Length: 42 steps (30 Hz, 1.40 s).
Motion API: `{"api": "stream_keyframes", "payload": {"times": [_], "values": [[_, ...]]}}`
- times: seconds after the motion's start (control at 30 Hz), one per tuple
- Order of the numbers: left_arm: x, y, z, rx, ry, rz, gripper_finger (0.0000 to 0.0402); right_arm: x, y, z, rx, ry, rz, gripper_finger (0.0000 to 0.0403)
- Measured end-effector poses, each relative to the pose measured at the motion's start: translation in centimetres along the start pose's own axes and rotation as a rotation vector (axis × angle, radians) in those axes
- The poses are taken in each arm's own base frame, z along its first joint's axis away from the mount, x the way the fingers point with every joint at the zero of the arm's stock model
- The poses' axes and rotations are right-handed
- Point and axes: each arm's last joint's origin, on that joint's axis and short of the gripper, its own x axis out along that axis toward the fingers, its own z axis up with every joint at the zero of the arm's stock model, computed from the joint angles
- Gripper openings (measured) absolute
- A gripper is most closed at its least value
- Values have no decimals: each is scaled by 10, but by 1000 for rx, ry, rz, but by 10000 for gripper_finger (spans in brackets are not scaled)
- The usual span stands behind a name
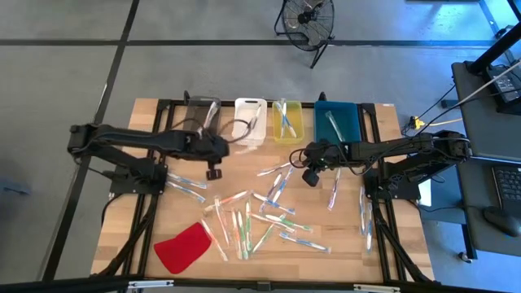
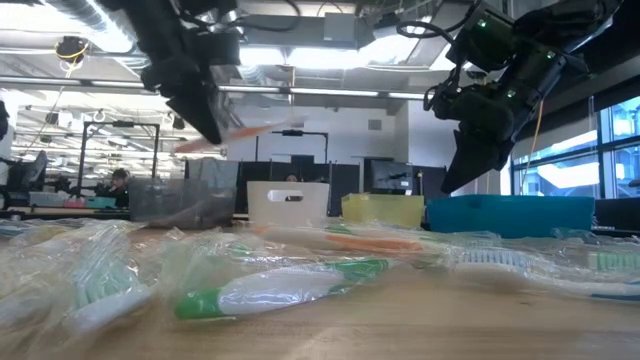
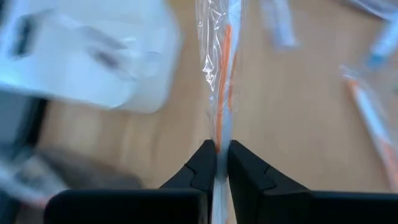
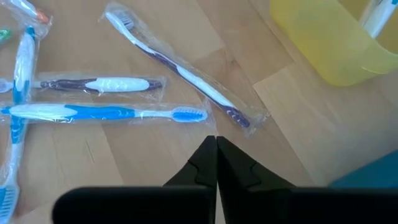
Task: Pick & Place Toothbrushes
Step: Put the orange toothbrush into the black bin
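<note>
Sorting about begun: few toothbrushes in bins [image 1: 286,130], many wrapped toothbrushes [image 1: 269,221] left on table [image 1: 146,236].
Left gripper [image 3: 217,163] clamps orange toothbrush [image 3: 222,81] near white bin [image 1: 249,122]; right gripper [image 4: 216,155] closed, empty.

bins [image 1: 248,122]: 4 | red cloth [image 1: 184,247]: 1 | toothbrushes [image 1: 269,218]: roughly thirty, exact count unclear

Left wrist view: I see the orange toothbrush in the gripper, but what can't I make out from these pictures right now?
- Orange toothbrush: its bristle end runs off the picture's edge in the left wrist view; in the low view it is a blurred streak.
- White bin: motion-blurred in the left wrist view, contents unreadable; in the low view its wall hides the inside.
- Grey bin: partly covered by the left arm in the high view.
- Right gripper: shut, empty.
</note>
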Motion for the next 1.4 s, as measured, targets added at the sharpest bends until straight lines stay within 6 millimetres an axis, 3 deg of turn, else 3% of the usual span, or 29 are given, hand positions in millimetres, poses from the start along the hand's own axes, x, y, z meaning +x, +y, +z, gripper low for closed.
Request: {"api": "stream_keyframes", "payload": {"times": [0.33,0.6,0.97,1.23,1.4], "values": [[-14,31,-34,-392,-117,310,23,0,0,1,-16,-6,6,15],[-16,61,-42,-652,-151,515,24,0,0,1,-15,-11,7,14],[20,98,-55,-782,46,651,24,0,1,1,-11,-14,9,4],[46,116,-55,-823,72,588,24,0,1,1,5,-14,9,22],[56,120,-58,-818,107,558,24,0,1,1,4,-14,10,13]]}}
